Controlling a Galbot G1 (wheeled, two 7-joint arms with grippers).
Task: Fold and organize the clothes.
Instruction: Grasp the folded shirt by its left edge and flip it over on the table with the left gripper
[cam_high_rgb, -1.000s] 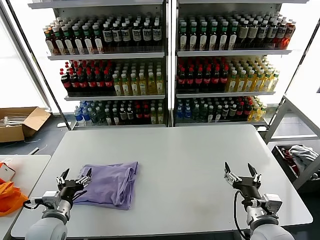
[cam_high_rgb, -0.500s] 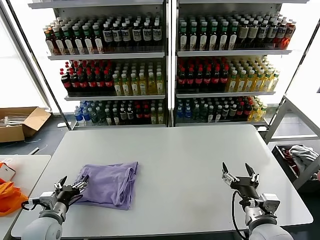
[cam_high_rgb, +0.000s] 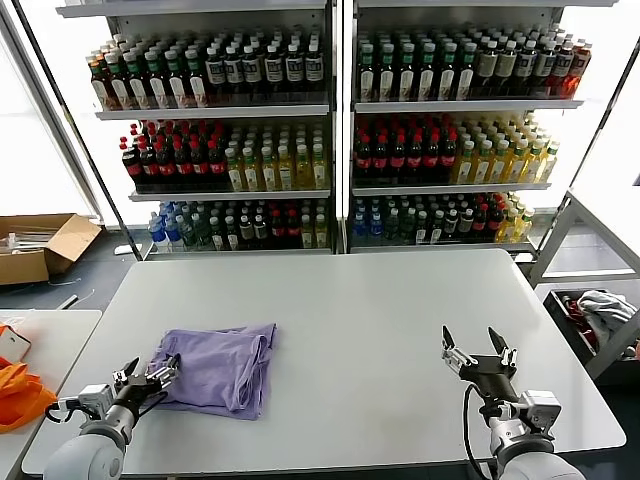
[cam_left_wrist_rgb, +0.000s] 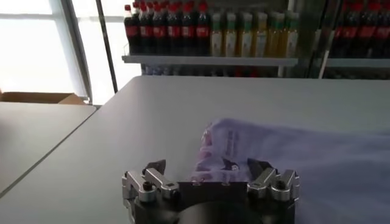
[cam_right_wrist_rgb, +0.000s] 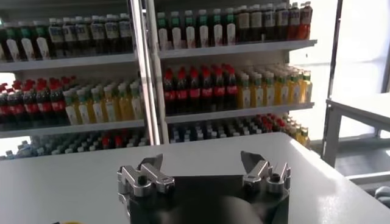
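Observation:
A lavender T-shirt (cam_high_rgb: 218, 366) lies folded into a rough rectangle on the near left part of the grey table (cam_high_rgb: 360, 320). In the left wrist view the T-shirt (cam_left_wrist_rgb: 292, 152) shows small dark printed figures near its edge. My left gripper (cam_high_rgb: 148, 374) hovers open at the shirt's near left corner, nothing between its fingers; the same gripper's right finger reaches over the cloth's edge. My right gripper (cam_high_rgb: 472, 340) stands open and empty over bare table near the front right, far from the shirt, and the right wrist view shows that gripper (cam_right_wrist_rgb: 203, 159) with jaws wide apart.
Shelves of bottled drinks (cam_high_rgb: 330, 130) stand behind the table. A second table (cam_high_rgb: 40, 345) sits at the left with an orange item (cam_high_rgb: 18, 392) on it. A cardboard box (cam_high_rgb: 40, 245) lies on the floor at the far left, and a bin of cloth (cam_high_rgb: 600, 315) at the right.
My left gripper has drawn back and lowered toward the table's near left edge, its right finger still over the shirt's edge. The right gripper has shifted slightly left. The shirt has not moved.

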